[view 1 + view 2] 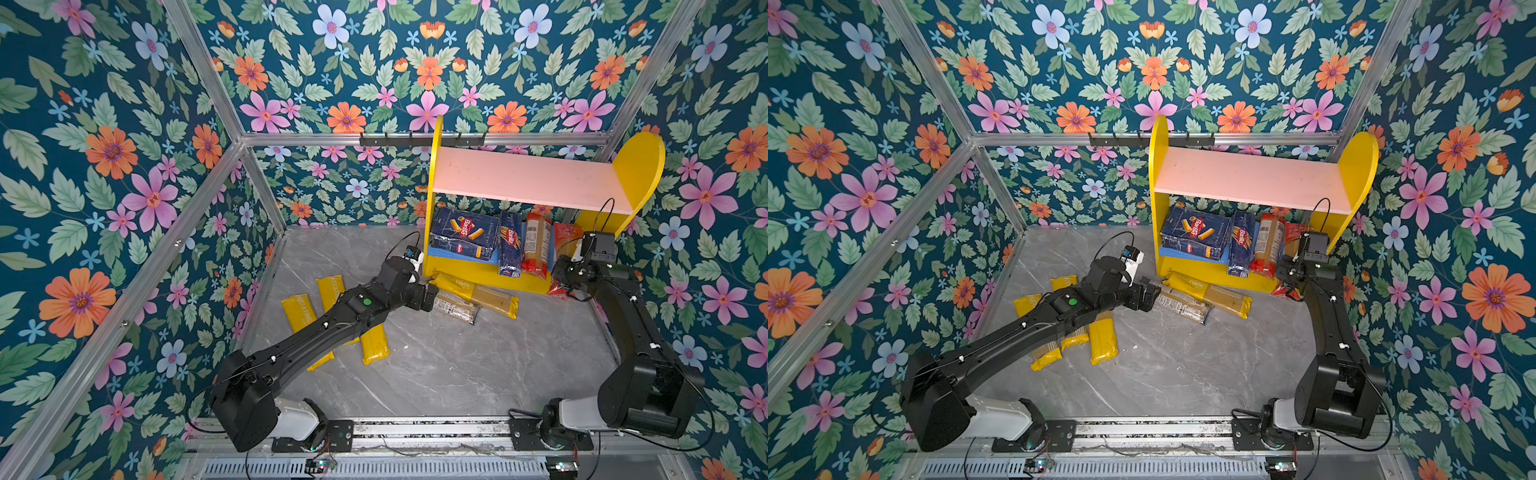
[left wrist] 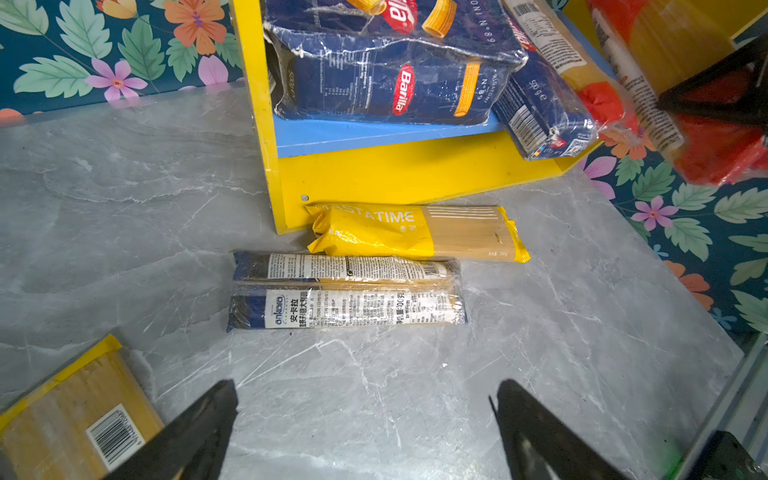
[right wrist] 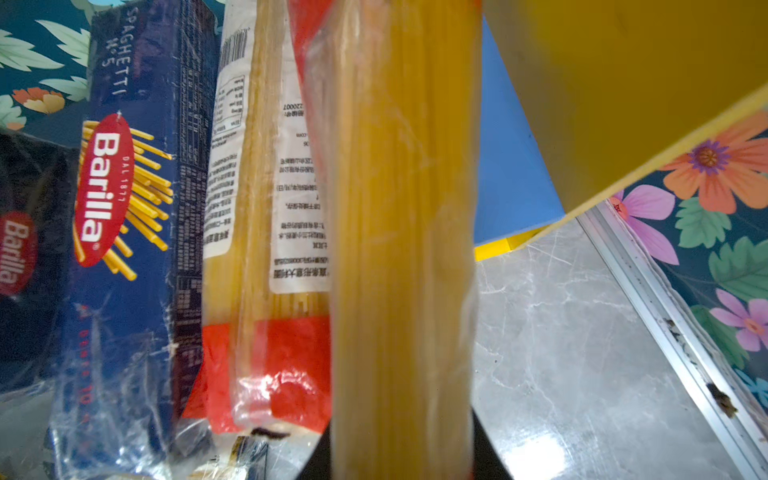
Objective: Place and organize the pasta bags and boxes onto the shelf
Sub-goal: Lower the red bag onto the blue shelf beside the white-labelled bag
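1. Grey marble tabletop (image 1: 436, 365), floral walls (image 1: 124, 166); shelf (image 1: 640, 166) at the far right corner
2. Two pasta boxes (image 1: 463, 235) and one red-ended bag (image 1: 536, 245) on its blue lower board (image 2: 374, 133)
3. Right gripper (image 1: 561, 279) clamps a second red-ended bag (image 3: 403, 249) there
4. Left gripper (image 2: 365, 390), spread wide, near the blue-ended bag (image 2: 349, 309); one yellow-ended bag (image 2: 415, 232) at the shelf's base, three more yellow-ended bags (image 1: 1102, 340) near the left edge

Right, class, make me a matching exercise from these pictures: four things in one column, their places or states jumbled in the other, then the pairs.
1 wide Barilla box
2 white-label bag
3 left gripper
4 rightmost red-ended bag

A open, holding nothing
B on the blue lower board
C clamped in the right gripper
D flat on the table

Pairs: 1-B, 2-D, 3-A, 4-C
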Available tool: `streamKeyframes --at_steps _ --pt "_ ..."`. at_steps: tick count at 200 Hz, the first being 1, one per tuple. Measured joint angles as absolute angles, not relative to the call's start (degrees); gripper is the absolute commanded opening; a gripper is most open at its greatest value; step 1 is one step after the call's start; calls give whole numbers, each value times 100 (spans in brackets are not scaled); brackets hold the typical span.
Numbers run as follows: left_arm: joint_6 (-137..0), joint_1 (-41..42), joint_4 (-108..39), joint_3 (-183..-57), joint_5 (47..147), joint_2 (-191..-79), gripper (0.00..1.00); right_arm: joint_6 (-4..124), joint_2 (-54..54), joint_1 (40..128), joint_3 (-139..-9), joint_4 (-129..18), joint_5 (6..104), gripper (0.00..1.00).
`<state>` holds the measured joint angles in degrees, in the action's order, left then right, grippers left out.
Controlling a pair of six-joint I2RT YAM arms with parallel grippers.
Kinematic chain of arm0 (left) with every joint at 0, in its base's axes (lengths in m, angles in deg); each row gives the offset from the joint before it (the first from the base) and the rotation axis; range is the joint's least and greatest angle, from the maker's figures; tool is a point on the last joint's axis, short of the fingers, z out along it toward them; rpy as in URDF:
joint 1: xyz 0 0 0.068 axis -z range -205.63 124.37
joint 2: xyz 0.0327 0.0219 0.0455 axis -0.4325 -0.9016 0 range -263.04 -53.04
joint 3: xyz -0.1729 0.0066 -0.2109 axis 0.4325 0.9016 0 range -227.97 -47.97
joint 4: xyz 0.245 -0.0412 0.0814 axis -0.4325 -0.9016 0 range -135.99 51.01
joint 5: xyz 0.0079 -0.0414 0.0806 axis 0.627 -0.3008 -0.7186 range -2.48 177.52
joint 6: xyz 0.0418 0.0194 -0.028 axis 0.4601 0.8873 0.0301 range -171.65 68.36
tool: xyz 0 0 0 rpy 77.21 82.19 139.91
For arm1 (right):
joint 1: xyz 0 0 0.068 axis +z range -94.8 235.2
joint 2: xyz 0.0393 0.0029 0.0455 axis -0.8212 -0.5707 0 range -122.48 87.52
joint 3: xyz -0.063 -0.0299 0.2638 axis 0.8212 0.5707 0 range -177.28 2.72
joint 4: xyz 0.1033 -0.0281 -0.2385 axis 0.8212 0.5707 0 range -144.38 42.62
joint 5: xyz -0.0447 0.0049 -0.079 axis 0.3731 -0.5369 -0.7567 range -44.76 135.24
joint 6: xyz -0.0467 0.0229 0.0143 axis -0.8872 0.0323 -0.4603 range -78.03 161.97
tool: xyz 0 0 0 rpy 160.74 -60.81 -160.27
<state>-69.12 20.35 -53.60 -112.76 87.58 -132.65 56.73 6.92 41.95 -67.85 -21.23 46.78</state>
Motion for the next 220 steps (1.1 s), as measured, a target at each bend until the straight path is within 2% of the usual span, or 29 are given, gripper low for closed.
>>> streamKeyframes --at_steps 220 --pt "-6800 1615 -5275 -11274 8919 -13462 100 5061 -1304 4140 -8328 -2641 4363 15"
